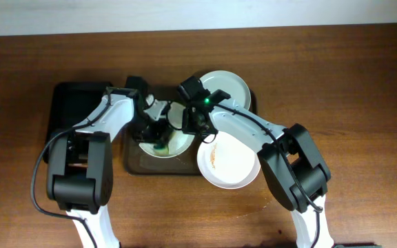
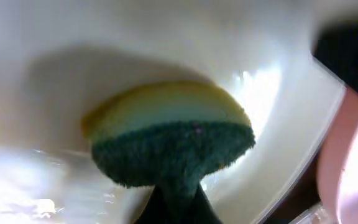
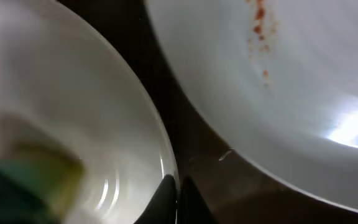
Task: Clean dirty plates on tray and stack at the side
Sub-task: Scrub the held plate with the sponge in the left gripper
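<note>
Round shallow white plate [image 1: 178, 143] could skid: right gripper [image 3: 178, 199] pinches its rim, left gripper [image 2: 176, 205] presses its clamped green-and-yellow sponge [image 2: 173, 137]

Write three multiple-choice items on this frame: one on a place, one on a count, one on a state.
1. Where is the sponge? A on the black tray; B on the middle plate; C on the bare table.
2. How many white plates show? A two; B three; C four.
3. The near-right plate is: A smeared orange; B wiped clean; C upside down.
Key: 1B, the left hand presses it into that plate; 2B, the overhead view shows three; 3A, an orange smear marks it.
</note>
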Controlling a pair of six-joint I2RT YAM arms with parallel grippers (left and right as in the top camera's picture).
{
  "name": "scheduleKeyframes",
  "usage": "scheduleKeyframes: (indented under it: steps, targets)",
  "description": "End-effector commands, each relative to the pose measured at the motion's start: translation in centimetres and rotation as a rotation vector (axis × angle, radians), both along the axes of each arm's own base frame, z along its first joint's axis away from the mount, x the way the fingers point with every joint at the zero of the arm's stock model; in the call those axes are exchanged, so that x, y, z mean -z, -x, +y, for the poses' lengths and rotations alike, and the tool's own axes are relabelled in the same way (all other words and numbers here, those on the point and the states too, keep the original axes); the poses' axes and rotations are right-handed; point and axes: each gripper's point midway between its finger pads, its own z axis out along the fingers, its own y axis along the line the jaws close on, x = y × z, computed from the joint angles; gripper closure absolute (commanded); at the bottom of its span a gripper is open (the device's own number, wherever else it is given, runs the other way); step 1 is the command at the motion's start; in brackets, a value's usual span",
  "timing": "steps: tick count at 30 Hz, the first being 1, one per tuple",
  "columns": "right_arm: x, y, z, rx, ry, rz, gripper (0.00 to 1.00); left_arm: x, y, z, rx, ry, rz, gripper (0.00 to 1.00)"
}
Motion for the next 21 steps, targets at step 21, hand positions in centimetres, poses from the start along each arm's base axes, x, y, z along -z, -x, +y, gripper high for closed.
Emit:
scheduleKeyframes:
  steps: [21]
  targets:
    - [-0.6, 0.2, 1.9, -0.043, -0.041, -0.016, 0.96, 4.9, -6.7, 4.7, -0.263, -0.269, -0.213, 0.99]
